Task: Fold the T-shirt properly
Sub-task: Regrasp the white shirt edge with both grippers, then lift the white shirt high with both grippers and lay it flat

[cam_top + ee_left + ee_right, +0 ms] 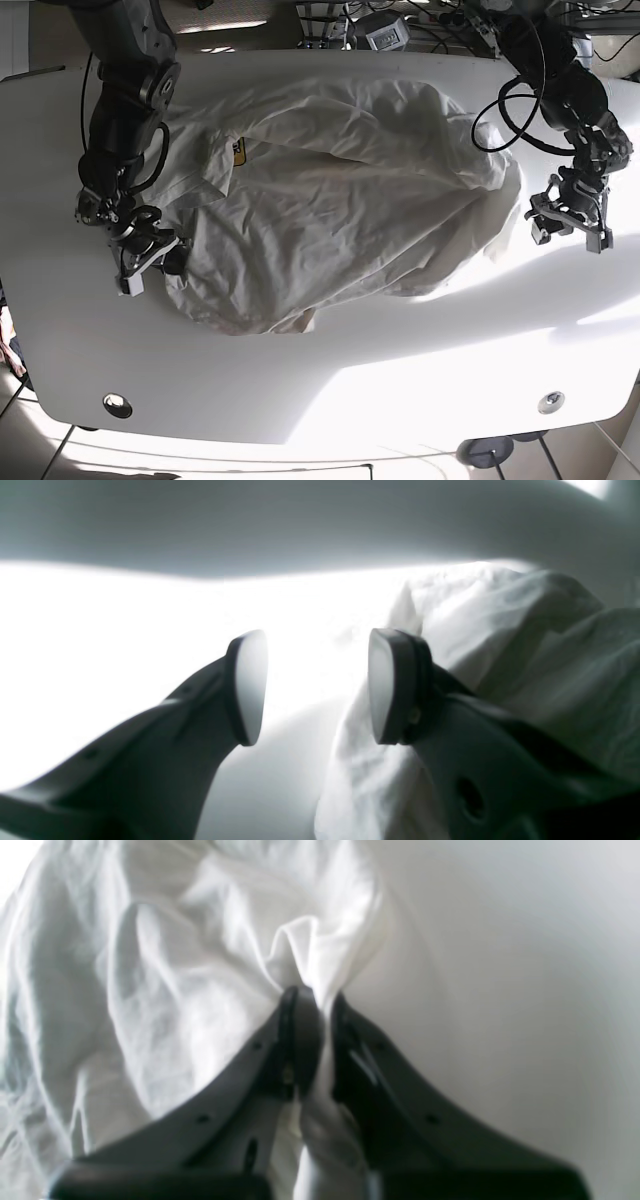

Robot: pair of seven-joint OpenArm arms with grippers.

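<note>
White and glossy, the rounded tabletop (330, 380) carries a crumpled white cotton T-shirt (340, 200) heaped across its middle toward the far edge. The right gripper (322, 1005) is clamped on a pinch of cloth at the heap's edge; the left gripper (317, 687) is held wide beside the opposite edge, gripping nothing. Light, limp, slip-prone fabric is judged; hems or shoulder seams are best taken.
</note>
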